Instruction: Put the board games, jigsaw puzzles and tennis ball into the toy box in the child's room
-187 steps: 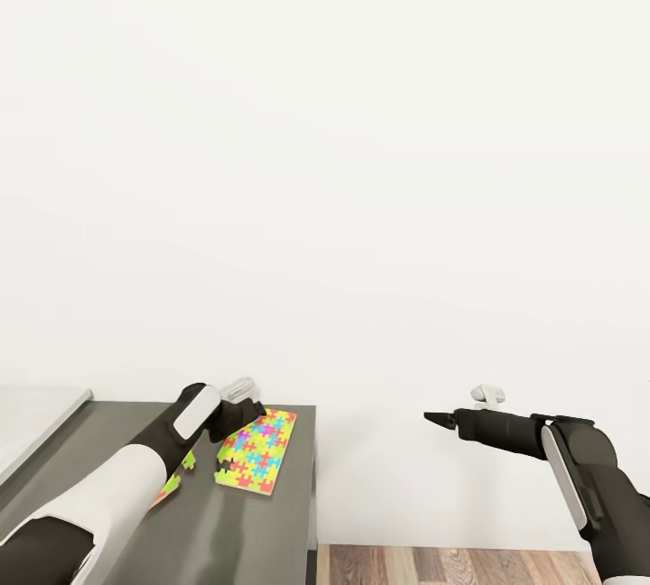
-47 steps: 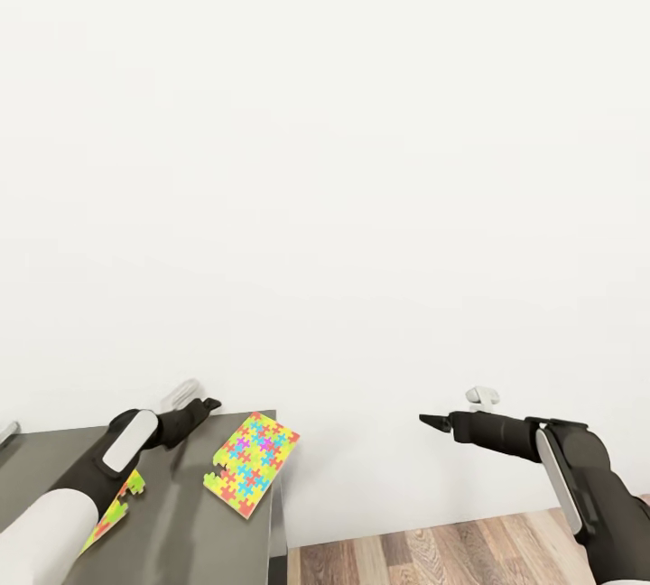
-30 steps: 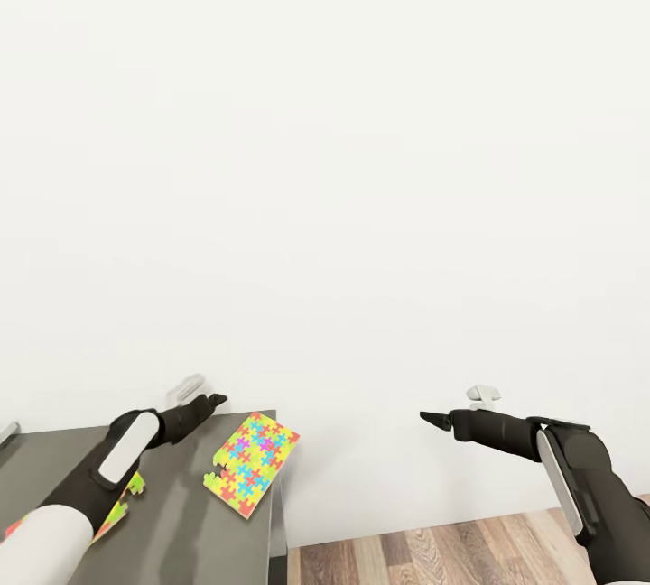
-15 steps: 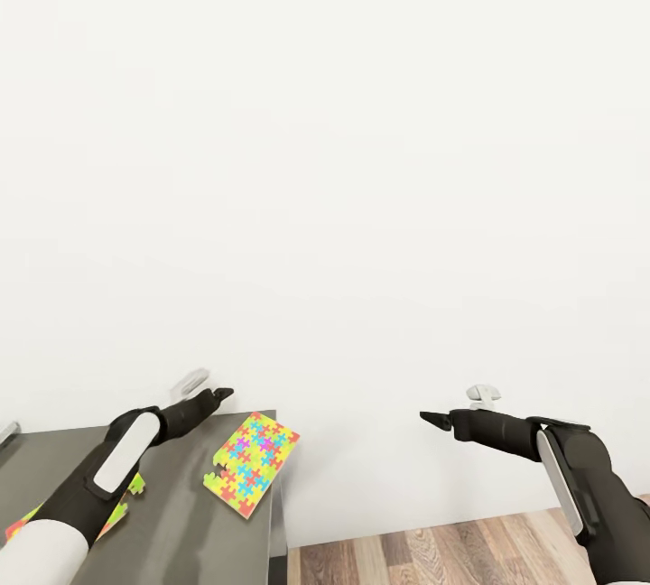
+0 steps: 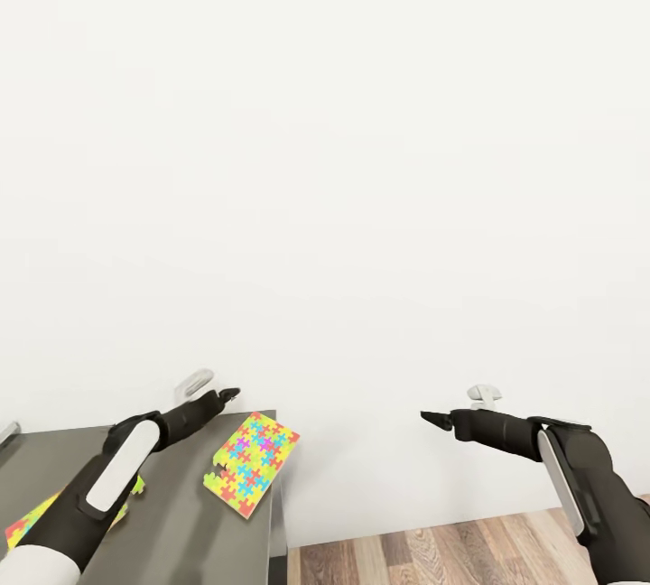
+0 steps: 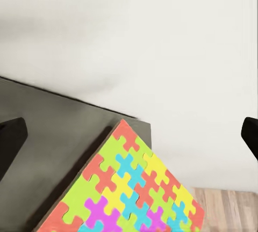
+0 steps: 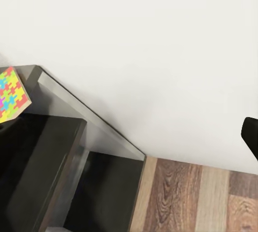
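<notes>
Two jigsaw puzzle boxes on the dark desk, both arms raised before the white wall

One jigsaw puzzle (image 5: pixel 252 463) lies flat at the desk's (image 5: pixel 181 522) far corner, its edge jutting past the desk's end over the wood floor (image 5: pixel 451 549); the second puzzle (image 5: pixel 36 517) lies on the desk well apart from the first, partly hidden under the left arm. The left fingers (image 5: pixel 227 396) hover above the desk just beyond the first puzzle, near the wall (image 5: pixel 361 161), clearly apart and holding nothing, as the left wrist view shows with that puzzle (image 6: pixel 134 189) between the dark tips. The right fingers (image 5: pixel 437 421) hang over the floor, well away from the desk; I cannot tell whether they are apart or together
</notes>
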Robot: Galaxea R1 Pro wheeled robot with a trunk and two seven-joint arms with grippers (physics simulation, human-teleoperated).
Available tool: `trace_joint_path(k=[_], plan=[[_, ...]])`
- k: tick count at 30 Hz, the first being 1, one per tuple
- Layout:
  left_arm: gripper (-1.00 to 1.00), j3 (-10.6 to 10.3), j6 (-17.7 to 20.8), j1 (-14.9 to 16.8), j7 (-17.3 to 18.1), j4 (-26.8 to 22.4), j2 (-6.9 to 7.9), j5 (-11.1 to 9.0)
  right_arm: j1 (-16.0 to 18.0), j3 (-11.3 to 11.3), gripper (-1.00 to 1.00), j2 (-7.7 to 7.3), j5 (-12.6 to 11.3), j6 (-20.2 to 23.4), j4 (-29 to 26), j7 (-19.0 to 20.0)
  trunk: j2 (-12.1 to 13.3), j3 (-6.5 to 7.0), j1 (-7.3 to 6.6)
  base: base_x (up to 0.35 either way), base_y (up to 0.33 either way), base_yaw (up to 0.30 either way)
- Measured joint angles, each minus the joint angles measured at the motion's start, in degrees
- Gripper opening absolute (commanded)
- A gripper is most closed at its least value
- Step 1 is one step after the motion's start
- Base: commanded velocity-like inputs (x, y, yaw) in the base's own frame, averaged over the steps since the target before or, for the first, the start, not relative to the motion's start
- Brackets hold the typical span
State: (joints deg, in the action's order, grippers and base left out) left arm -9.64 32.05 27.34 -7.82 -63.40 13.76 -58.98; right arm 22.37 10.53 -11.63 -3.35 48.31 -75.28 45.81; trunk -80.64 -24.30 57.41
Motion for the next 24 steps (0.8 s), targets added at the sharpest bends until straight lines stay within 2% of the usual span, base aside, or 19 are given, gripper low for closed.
trace_joint_path(k=[4,6,7,10,11,13,16,20,24], plan=[[1.0,-0.03,0.1,-1.83,-0.06,-2.44,-0.16,-0.01,0.0,0.0,1.0,-0.1,0.01,-0.07,0.04,0.0,0.0,0.0,0.0,0.0,0.0,0.0],[1.0,-0.08,0.41,-4.05,-0.22,-6.16,-0.31,-0.11,0.0,0.02,1.0,-0.17,0.04,-0.33,0.18,-0.01,0.0,0.0,0.0,0.0,0.0,0.0],[1.0,-0.08,0.42,-4.09,-0.22,-6.22,-0.31,-0.08,0.0,0.02,1.0,-0.17,0.04,-0.33,0.18,-0.01,0.0,0.0,0.0,0.0,0.0,0.0],[1.0,-0.1,1.22,-7.68,-0.57,-12.75,-0.57,-0.33,0.04,-0.06,1.0,-0.02,0.14,-1.22,0.64,-0.03,0.0,0.0,0.0,0.0,0.0,0.0],[1.0,-0.1,1.23,-7.72,-0.57,-12.82,-0.57,-0.3,0.04,-0.06,1.0,-0.02,0.14,-1.23,0.65,-0.03,0.0,0.0,0.0,0.0,0.0,0.0],[1.0,-0.11,1.61,-10.02,-0.71,-16.39,-0.83,-0.44,0.06,-0.13,1.0,0.12,0.21,-2.18,1.38,-0.05,0.0,0.0,0.0,0.0,0.0,0.0],[1.0,-0.13,1.75,-11.09,-0.76,-17.88,-1.03,-0.46,0.06,-0.17,1.0,0.18,0.21,-2.69,1.86,-0.05,0.0,0.0,0.0,0.0,0.0,0.0],[1.0,-0.18,2.01,-13.69,-0.87,-20.89,-2.13,-0.56,0.07,-0.26,1.0,0.3,0.24,-3.72,3.24,-0.04,0.0,0.0,0.0,0.0,0.0,0.0],[1.0,0.76,1.05,-14.67,0.09,-21.87,-1.17,0.48,0.35,-1.23,1.0,1.09,0.37,-3.93,3.57,0.73,0.0,0.0,0.0,0.0,0.0,0.0]])
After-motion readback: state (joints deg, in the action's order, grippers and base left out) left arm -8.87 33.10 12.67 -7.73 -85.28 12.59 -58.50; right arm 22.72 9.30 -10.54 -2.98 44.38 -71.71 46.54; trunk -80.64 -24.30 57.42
